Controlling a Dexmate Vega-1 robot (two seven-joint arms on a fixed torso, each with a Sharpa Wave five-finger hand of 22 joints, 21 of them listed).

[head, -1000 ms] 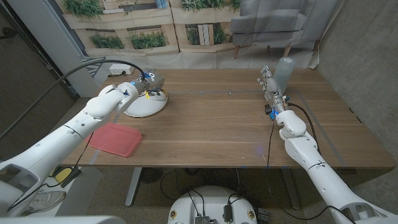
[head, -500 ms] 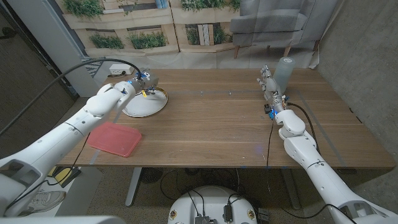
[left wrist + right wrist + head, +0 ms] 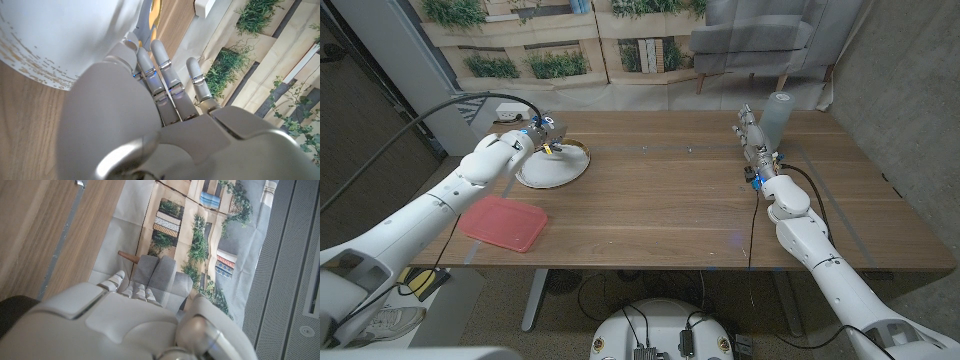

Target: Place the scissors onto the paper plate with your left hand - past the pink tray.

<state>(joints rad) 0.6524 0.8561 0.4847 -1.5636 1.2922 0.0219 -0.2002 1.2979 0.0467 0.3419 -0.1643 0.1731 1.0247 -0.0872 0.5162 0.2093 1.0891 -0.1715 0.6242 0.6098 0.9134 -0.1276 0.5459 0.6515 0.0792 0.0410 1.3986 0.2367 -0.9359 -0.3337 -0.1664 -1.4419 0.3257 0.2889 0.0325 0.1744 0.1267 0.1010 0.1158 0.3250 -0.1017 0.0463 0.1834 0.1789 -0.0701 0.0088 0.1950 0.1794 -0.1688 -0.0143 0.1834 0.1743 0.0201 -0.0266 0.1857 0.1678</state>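
Even soft light; wrist views blurred up close.

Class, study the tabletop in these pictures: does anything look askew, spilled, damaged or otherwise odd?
Nothing looks spilled or damaged. The pink tray lies at a slant near the wooden table's front edge. The left hand holds the yellow-handled scissors at the paper plate's far rim. The right hand stands by a grey cylinder.

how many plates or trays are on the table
2. A white paper plate lies at the table's far left, under the left hand. A pink tray lies nearer the robot at the left front edge. Nothing else of the kind shows.
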